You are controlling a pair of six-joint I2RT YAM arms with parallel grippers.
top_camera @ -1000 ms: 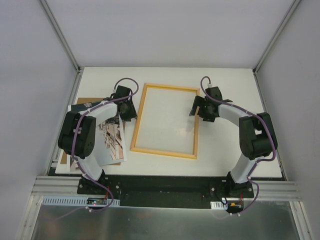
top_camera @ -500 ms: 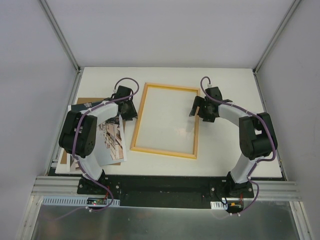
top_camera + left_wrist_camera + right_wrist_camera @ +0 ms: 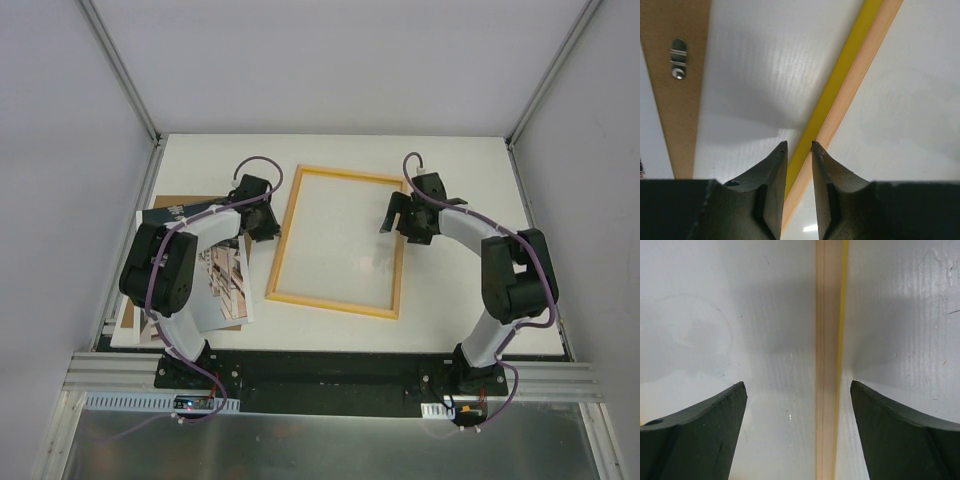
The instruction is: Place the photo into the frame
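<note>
The frame (image 3: pixel 332 304) lies pale wood side up in the middle of the table. My left gripper (image 3: pixel 272 228) is shut on its left rail; in the left wrist view the rail (image 3: pixel 860 55) runs between my fingertips (image 3: pixel 800 145), yellow front edge and wood side showing. My right gripper (image 3: pixel 395 215) is open and straddles the right rail (image 3: pixel 827 315) without touching it, with a wide gap to the left finger and a narrow one to the right finger. The photo (image 3: pixel 225 285), a street print, lies at the left under my left arm.
The brown backing board (image 3: pixel 185 202) lies under the photo at the table's left edge; its metal clip (image 3: pixel 677 59) shows in the left wrist view. White walls enclose the table on three sides.
The frame has slid a little to the right, with my left gripper moving along on its left rail. The right gripper has stayed nearly in place.
</note>
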